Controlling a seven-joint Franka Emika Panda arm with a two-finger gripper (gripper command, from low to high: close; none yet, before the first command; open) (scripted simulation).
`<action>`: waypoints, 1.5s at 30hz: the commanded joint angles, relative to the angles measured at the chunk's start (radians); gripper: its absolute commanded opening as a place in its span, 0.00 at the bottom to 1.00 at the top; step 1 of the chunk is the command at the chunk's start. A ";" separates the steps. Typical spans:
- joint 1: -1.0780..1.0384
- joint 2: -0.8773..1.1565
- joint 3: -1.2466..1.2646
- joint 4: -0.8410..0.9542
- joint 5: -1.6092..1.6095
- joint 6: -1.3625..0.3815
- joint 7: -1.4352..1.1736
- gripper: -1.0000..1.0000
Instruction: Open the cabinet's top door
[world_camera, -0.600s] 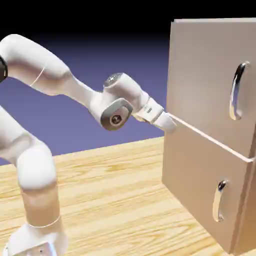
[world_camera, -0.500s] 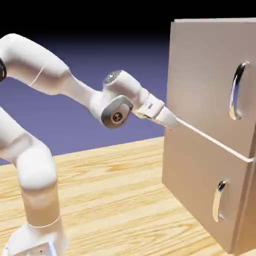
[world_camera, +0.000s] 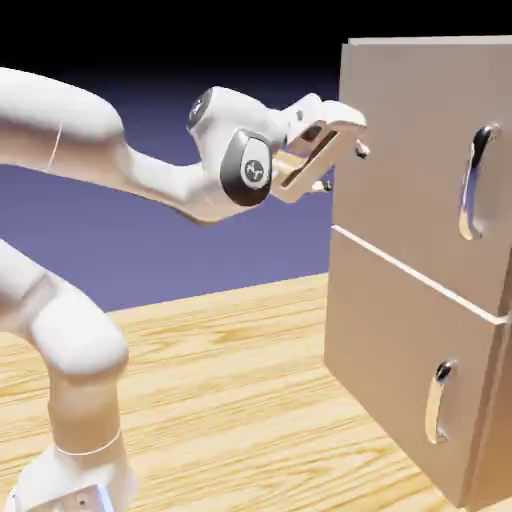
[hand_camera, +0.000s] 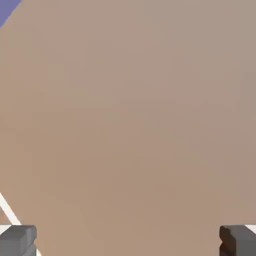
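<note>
Ext view: backdrop (world_camera: 230, 260) plain, blue-violet, fading to black along the top. Light wood-grain tabletop (world_camera: 230, 370) below, yellowish, wavy grain, far edge slanting up toward the exterior view's right. Lighting bright, some grain washed out pale. Hand view: small blue-violet backdrop patch, top-left corner.

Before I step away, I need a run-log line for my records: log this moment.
gripper: open, empty | top door: shut | upper handle: ungrasped | next: likely move toward that handle

No text, label, brand, number or sign can be read in either the exterior view or hand view.
</note>
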 joint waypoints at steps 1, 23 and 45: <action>0.015 -0.008 -0.021 0.012 -0.044 0.003 -0.025 0.50; 0.351 -0.181 -0.471 0.275 -1.000 0.067 -0.580 0.50; 0.746 -0.289 -0.872 0.566 -1.716 0.080 -1.001 0.50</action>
